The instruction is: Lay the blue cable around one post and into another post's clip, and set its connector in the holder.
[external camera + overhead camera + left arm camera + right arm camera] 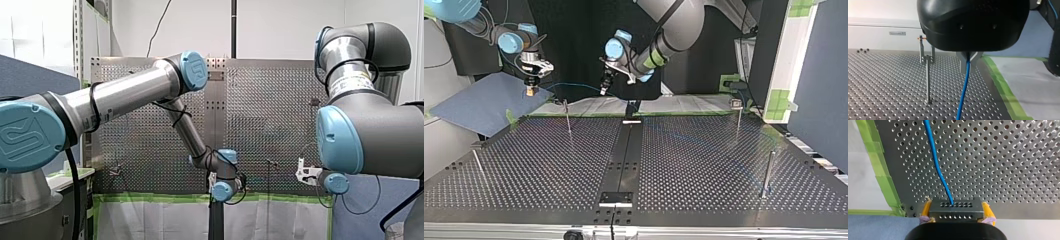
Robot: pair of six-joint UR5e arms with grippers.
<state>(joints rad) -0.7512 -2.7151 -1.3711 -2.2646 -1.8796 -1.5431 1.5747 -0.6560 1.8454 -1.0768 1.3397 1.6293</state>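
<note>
My right gripper (pixel 956 207) is shut on a grey perforated connector block (pixel 956 213), which sits between its yellow pads (pixel 987 210). The blue cable (pixel 934 157) runs out of the block over the perforated table. In the top view the same gripper (pixel 530 88) hangs over the table's far left corner. From it the cable (pixel 574 85) spans to my left gripper (pixel 605 86). In the left wrist view, metal fingers (pixel 975 58) of my left gripper (pixel 969 62) are shut on the cable (pixel 963 92), which hangs down to the table. A thin clip-topped post (pixel 927 77) stands beside it.
Thin posts rise from the table in the top view: at far left (pixel 568 119), far right (pixel 738 120), near right (pixel 768 172) and near left (pixel 478 162). A black strip (pixel 624 155) runs down the middle to a small bracket (pixel 615 198). Green tape (pixel 1000 87) edges the table.
</note>
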